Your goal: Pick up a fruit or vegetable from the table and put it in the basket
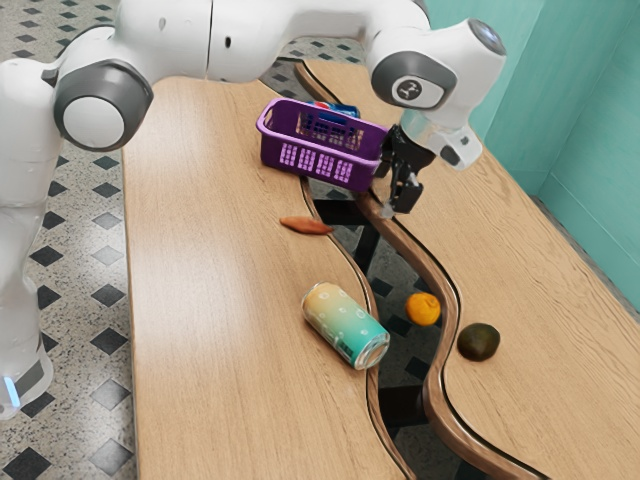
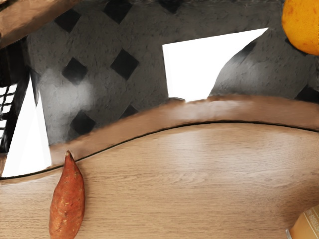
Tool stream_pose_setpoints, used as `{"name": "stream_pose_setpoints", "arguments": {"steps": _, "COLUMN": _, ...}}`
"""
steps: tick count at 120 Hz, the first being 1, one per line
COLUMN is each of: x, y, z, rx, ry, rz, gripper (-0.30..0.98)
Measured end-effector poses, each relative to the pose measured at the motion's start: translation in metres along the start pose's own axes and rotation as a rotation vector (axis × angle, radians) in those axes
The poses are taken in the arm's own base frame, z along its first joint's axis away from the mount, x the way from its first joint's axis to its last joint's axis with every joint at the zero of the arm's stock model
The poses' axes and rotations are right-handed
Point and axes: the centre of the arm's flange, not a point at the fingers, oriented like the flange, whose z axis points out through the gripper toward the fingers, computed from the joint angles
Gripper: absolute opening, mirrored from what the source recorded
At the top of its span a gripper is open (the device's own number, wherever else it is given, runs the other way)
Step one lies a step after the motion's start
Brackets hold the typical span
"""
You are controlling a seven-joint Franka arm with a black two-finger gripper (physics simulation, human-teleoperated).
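So, near first: drinks can (image 1: 345, 326) on its side at the edge of the left slab (image 1: 210, 340), exterior view's left. Could roll if clipped by a low pass. Avocado (image 1: 479, 342), near, exterior view's right, by the edge of the right slab (image 1: 560, 330); roundish, so an off-centre squeeze probably skids it. Orange (image 1: 423, 309) just left of it, showing against the dark gap (image 1: 405, 365); what supports it, can't tell. Grabbing there risks the hand hitting a slab edge, or the orange rolling or dropping.

Farther, exterior view's left: sweet potato (image 1: 306, 226), lying on the left slab, tip right at the curved edge. Likely best pick, but a nudge toward the gap may tip it over, and a grip across one tapered end may let it swivel out.

Gripper (image 1: 397, 206) beyond that, raised near the basket's right end. Released or clenched: can't tell; no produce seen in it. Basket (image 1: 325, 160) far, seemingly straddling the gap; touching the hand or not, unclear. Sideways swing might shove it off its footing, caused by tight clearance. Small blue can (image 1: 345, 111) behind, low risk.
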Motion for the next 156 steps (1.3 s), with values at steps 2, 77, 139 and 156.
{"name": "stream_pose_setpoints", "arguments": {"steps": 2, "x": 0.001, "y": 0.0, "z": -0.001, "rx": 0.001, "ry": 0.012, "rz": 0.0, "gripper": 0.69}}
{"name": "stream_pose_setpoints", "arguments": {"steps": 77, "x": 0.058, "y": 0.053, "z": 0.063, "rx": -0.137, "ry": 0.125, "rz": 0.376, "gripper": 0.69}}
{"name": "stream_pose_setpoints", "arguments": {"steps": 139, "x": 0.117, "y": 0.08, "z": 0.119, "rx": -0.185, "ry": 0.233, "rz": 0.581, "gripper": 0.69}}
{"name": "stream_pose_setpoints", "arguments": {"steps": 156, "x": 0.119, "y": 0.079, "z": 0.122, "rx": -0.182, "ry": 0.243, "rz": 0.598, "gripper": 0.69}}
